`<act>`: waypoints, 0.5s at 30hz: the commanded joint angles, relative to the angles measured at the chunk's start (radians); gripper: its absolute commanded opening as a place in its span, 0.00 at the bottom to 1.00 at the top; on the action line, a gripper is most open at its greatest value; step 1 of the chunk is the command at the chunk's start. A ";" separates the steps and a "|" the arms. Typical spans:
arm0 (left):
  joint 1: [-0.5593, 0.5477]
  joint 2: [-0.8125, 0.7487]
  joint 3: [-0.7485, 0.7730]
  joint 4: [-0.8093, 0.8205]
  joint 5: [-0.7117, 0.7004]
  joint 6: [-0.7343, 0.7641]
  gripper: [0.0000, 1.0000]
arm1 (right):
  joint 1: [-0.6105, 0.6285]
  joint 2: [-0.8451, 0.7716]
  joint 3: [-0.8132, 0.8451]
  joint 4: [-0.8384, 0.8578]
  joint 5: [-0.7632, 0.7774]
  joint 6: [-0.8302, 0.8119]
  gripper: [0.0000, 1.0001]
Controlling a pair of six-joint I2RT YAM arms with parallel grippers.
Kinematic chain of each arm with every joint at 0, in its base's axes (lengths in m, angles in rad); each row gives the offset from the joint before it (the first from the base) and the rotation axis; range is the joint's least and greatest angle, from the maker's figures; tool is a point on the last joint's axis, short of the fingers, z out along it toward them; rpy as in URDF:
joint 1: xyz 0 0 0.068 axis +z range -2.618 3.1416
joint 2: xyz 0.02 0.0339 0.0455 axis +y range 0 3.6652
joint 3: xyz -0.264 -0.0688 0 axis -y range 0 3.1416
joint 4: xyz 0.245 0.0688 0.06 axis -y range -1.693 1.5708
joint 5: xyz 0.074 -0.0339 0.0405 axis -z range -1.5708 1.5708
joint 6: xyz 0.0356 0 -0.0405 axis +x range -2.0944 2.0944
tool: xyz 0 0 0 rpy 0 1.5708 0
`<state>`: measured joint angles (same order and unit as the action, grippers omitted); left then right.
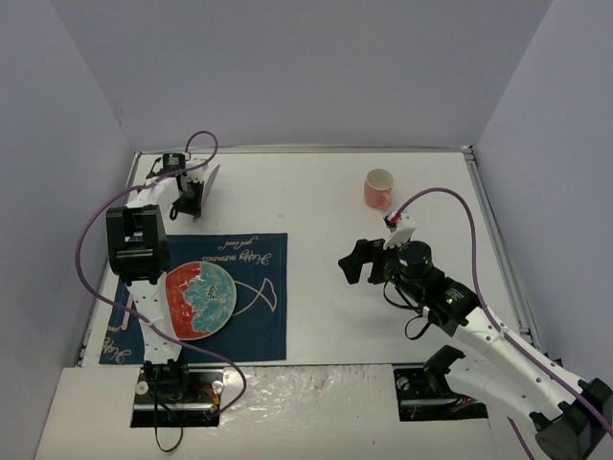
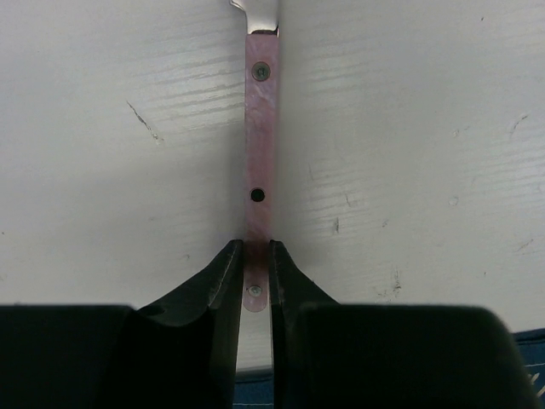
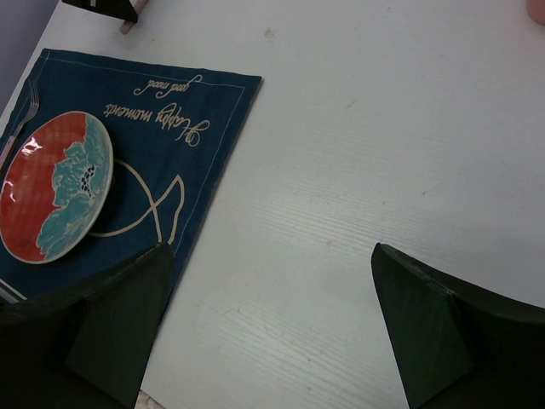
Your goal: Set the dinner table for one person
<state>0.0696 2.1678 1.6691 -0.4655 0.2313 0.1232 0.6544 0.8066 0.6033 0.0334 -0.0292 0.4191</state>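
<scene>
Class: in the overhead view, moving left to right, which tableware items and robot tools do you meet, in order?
The plate → pink cup. Left out: the left tool, shut on a pink-handled utensil, lies within the plate's span; the open right tool overlaps the cup's.

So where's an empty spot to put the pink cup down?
The dinner table is bare between the placemat and the right gripper, and along the far edge between the left gripper and the cup. The placemat's middle is crowded by the plate, and the far left corner by the left gripper, shut on a pink-handled utensil.
</scene>
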 commanded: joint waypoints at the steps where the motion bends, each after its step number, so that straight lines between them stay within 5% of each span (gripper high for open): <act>1: 0.004 -0.063 -0.037 -0.049 -0.005 -0.006 0.00 | -0.002 0.000 0.011 0.052 0.026 0.002 0.99; 15: -0.166 -0.441 -0.173 0.044 0.062 -0.280 0.00 | -0.001 0.102 0.104 0.174 -0.028 -0.008 0.99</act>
<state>-0.0020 1.9327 1.5055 -0.4886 0.2868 -0.0268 0.6544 0.8631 0.6198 0.0640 -0.0329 0.4156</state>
